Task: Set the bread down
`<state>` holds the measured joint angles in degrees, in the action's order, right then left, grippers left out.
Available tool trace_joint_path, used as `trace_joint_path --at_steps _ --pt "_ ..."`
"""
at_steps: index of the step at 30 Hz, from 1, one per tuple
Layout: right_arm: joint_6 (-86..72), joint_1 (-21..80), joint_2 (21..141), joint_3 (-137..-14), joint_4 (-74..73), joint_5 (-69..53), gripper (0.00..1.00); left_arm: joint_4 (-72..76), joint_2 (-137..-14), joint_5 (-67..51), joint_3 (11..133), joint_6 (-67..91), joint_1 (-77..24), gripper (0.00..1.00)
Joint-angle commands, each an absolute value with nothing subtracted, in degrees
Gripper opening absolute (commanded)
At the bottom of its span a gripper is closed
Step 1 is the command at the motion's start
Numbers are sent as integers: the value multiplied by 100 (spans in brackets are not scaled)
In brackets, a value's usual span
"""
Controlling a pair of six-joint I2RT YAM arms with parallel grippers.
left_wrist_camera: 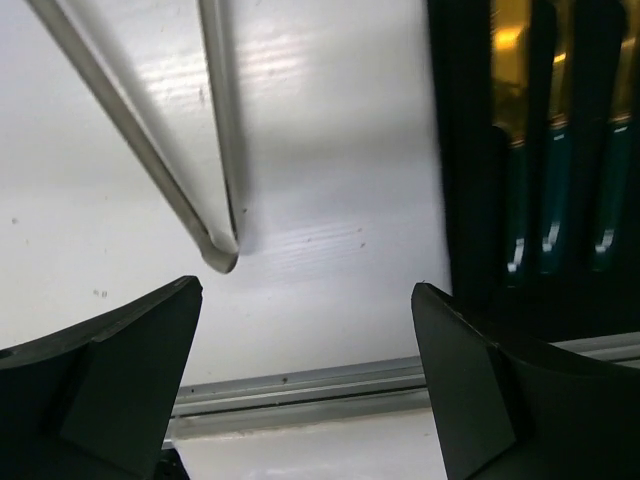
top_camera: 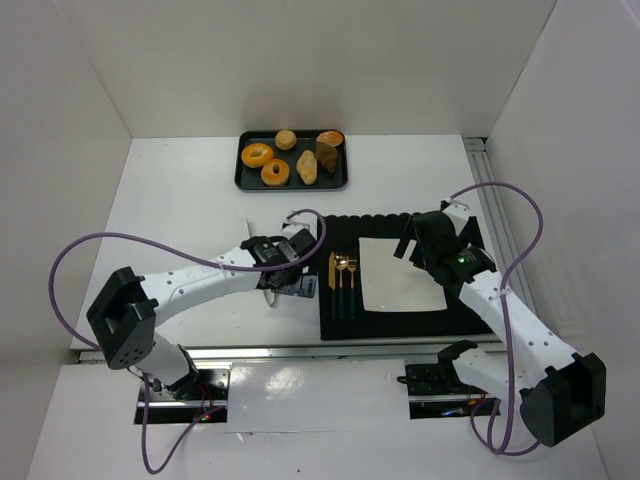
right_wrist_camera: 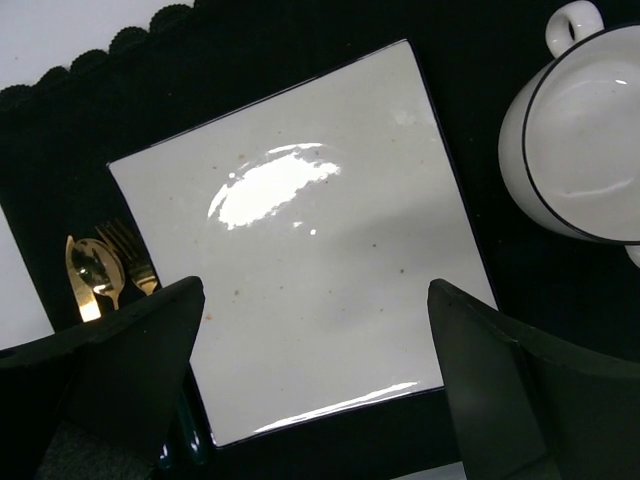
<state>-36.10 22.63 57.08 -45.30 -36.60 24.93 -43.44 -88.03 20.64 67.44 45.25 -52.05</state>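
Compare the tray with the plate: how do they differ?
The tray is black and holds bread; the plate is white and bare. The tray sits directly on the table at the far edge; the plate lies on a black mat nearer the front. Both are flat and four-sided.

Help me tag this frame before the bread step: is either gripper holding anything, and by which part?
Nothing is held. The left gripper is open near the tongs; the right gripper is open over the plate.

A white table [top_camera: 180,200] carries a black tray [top_camera: 293,187] at its far edge, a black placemat [top_camera: 400,325] toward the right, and metal tongs [left_wrist_camera: 226,150] just beside the placemat's left edge.
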Motion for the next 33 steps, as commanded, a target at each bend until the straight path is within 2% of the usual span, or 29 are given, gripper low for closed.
trace_joint_path --at_steps 1,5,10,14,19,28,31,33 --pt "-3533 2303 5651 -4518 -3226 2347 100 -4157 -8429 2039 6312 5009 -5142 100" --pt "-3428 2303 5722 -4570 -3165 2241 100 -3973 -8218 2118 5882 5203 -4817 100" --pt "-3428 2303 5722 -4570 -3164 2188 100 -3305 -8269 1661 5396 4869 -4280 100" --pt "-3428 2303 5774 -4570 -3111 2188 100 -3419 -8595 1776 5528 5001 -4026 100" --pt "-3428 2303 5774 -4570 -3111 2065 100 -2629 -8990 1389 5440 4755 -3517 100" --pt "-3428 2303 5651 -4456 -3111 2065 100 -2655 -10027 1450 6363 4465 -2954 100" --pt "-3428 2303 5651 -4456 -3050 2013 100 -2540 -10134 1389 6442 4465 -2813 96" --pt "-3428 2303 5704 -4456 -3050 2013 100 -2470 -10274 1284 6521 4465 -2812 85"
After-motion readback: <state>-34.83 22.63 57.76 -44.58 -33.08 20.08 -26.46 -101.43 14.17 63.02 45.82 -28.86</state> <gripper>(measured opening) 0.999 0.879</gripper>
